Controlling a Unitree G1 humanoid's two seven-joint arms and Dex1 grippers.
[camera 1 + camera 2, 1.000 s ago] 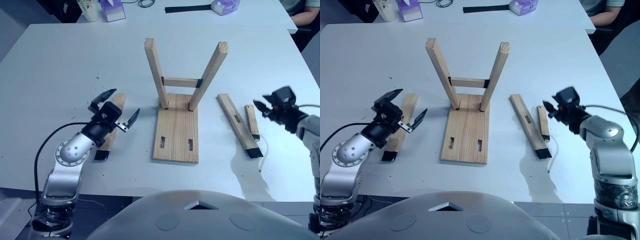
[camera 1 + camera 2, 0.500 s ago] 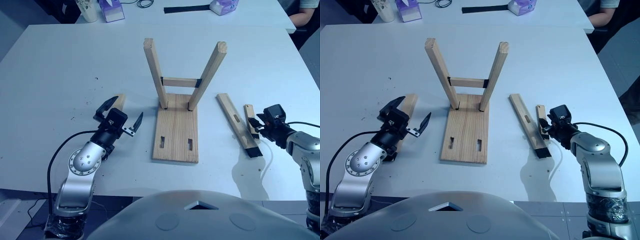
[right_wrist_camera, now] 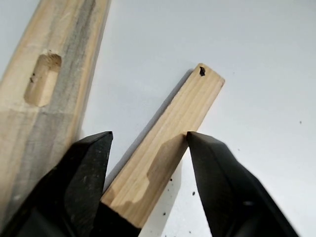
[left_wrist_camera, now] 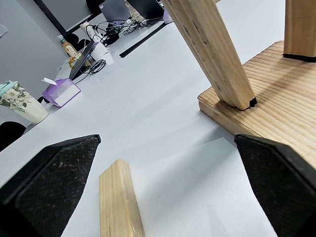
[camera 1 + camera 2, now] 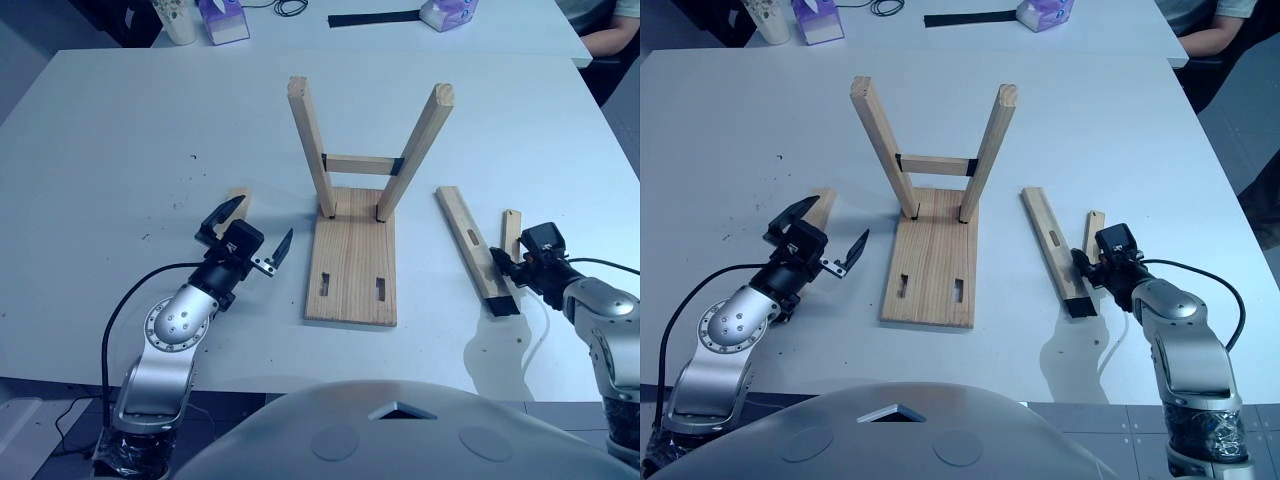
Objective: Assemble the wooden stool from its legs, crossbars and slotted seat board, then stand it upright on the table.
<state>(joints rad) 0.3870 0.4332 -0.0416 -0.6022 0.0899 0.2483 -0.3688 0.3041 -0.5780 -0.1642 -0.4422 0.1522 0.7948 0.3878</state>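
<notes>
The right gripper (image 3: 148,136) had its dark, wedge-shaped fingers apart, one on each side of a thin flat crossbar (image 3: 168,148). The crossbar lay on the smooth white table (image 5: 120,130) at the near right. Just left of it lay a loose leg (image 5: 468,238) with an oblong slot. The left gripper (image 5: 258,224) was spread wide too, over another leg (image 5: 238,200) at the near left. Between them lay the grained seat board (image 5: 350,255), with two square legs (image 5: 310,140) standing in its far slots and leaning outward.
</notes>
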